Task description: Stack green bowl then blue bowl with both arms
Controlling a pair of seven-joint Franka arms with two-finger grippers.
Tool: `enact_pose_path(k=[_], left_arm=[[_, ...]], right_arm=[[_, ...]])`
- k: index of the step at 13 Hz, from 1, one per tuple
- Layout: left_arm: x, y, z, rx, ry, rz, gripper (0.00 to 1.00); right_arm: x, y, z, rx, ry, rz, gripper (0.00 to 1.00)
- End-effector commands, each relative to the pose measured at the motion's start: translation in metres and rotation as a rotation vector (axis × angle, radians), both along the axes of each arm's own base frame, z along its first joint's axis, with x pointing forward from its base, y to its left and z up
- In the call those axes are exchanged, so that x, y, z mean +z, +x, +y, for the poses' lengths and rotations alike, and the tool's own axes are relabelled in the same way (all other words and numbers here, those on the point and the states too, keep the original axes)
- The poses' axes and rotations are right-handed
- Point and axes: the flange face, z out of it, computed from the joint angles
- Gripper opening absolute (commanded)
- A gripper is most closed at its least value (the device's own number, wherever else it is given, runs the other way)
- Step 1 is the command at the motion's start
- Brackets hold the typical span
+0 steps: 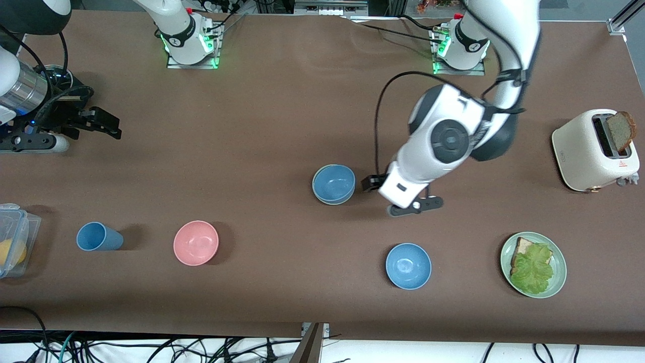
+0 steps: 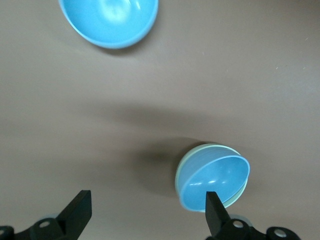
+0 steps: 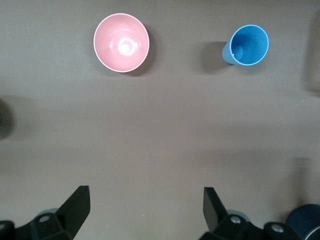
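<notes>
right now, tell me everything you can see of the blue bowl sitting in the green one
The blue bowl is small, round and glossy, a muted greyish blue, empty. It sits upright, nested inside the green bowl, whose pale rim shows as a thin ring around it. The stack stands near the table's middle, farther from the front camera than the brighter blue bowl. The open left gripper hovers beside it, not touching.

Legible markings: one warning symbol only.
The toaster (image 1: 594,151) carries a small red triangular warning sign on its side; adjacent small print on it is unreadable. No other text is legible.
</notes>
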Motion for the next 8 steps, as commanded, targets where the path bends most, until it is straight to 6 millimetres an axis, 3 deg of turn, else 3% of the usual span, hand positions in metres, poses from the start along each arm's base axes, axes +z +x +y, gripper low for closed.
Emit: enact_pose_path(k=[1,4,7,8], left_arm=[[0.054,0.002,0.059,-0.060,0.004,-0.011,1.00],[0.091,-0.002,0.137,-0.179,0.026,0.027,1.00],[0.145,-0.008,0.178,-0.221,0.095,0.070,1.00],[0.149,-0.007,0.197,-0.252,0.099,0.070,1.00]], right_arm=[[0.003,-0.002,-0.004,0.017,-0.009,0.006,1.00],[0.004,-0.002,-0.004,0.017,-0.012,0.002,1.00],[0.006,-0.002,-0.003,0.049,-0.019,-0.004,1.00],[0.007,-0.001,-0.003,0.062,-0.018,-0.009,1.00]])
